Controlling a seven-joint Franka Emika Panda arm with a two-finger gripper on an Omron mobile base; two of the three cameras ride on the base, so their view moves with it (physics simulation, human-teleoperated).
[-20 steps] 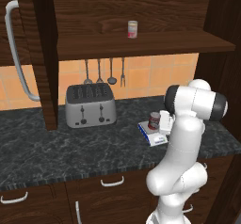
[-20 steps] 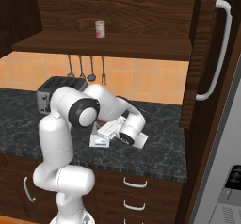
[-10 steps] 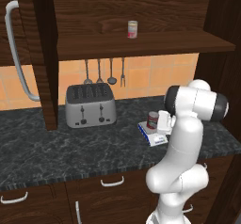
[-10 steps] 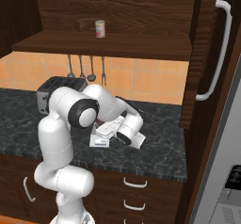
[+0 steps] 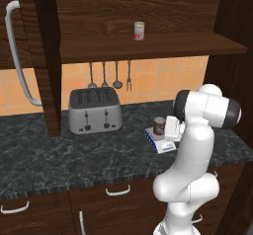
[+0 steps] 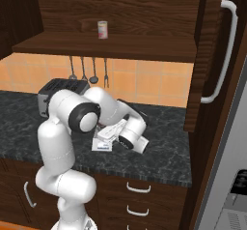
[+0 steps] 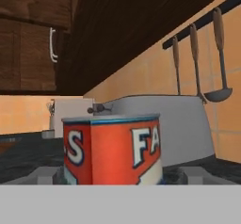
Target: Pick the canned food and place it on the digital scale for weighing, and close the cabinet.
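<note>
Left base view: canned food (image 5: 159, 126) stands on digital scale (image 5: 159, 141); cabinet (image 5: 148, 44) shelf holds paler tin (image 5: 139, 31).

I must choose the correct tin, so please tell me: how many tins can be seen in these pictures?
2. A dark red tin stands on the small white-grey scale on the counter, beside the gripper. A paler red-and-cream tin stands on the cabinet shelf. More may be hidden.

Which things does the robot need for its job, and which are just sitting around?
Needed:
canned food, standing on the digital scale
cabinet, doors open
gripper

Just sitting around:
toaster
pale tin on the shelf
hanging utensils
</note>
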